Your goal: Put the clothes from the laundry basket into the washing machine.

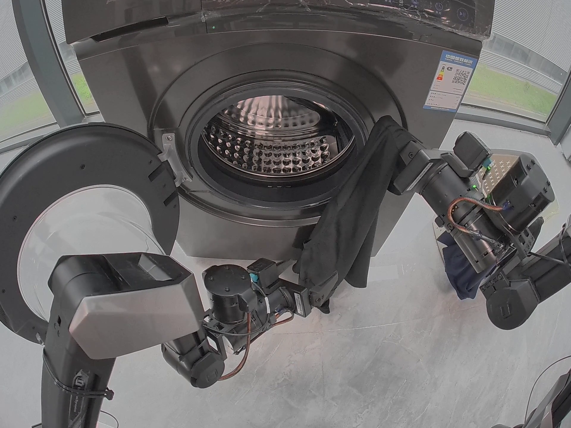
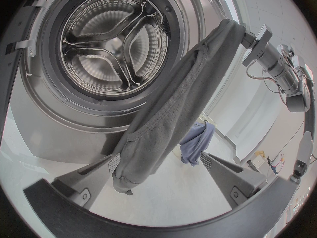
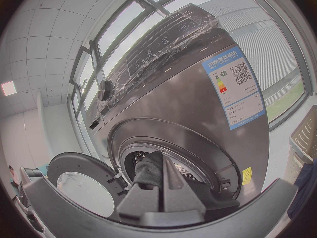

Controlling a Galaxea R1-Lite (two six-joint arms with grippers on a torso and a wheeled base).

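A dark grey garment (image 1: 351,215) hangs in front of the washing machine's right side, beside the open drum (image 1: 279,138). My right gripper (image 1: 397,141) is shut on its top end, level with the drum's right rim; in the right wrist view the fingers (image 3: 175,189) are pressed together on black cloth (image 3: 148,169). My left gripper (image 2: 160,161) is open low down at the garment's bottom end. The cloth (image 2: 171,109) hangs between its wide-apart fingers and rests against one of them (image 2: 114,162). The beige laundry basket (image 1: 505,170) stands at the right behind my right arm.
The round machine door (image 1: 83,209) is swung open to the left, above my left arm. A blue garment (image 1: 461,268) hangs over the basket's side. Pale bare floor (image 1: 386,352) stretches in front of the machine. Windows run behind it.
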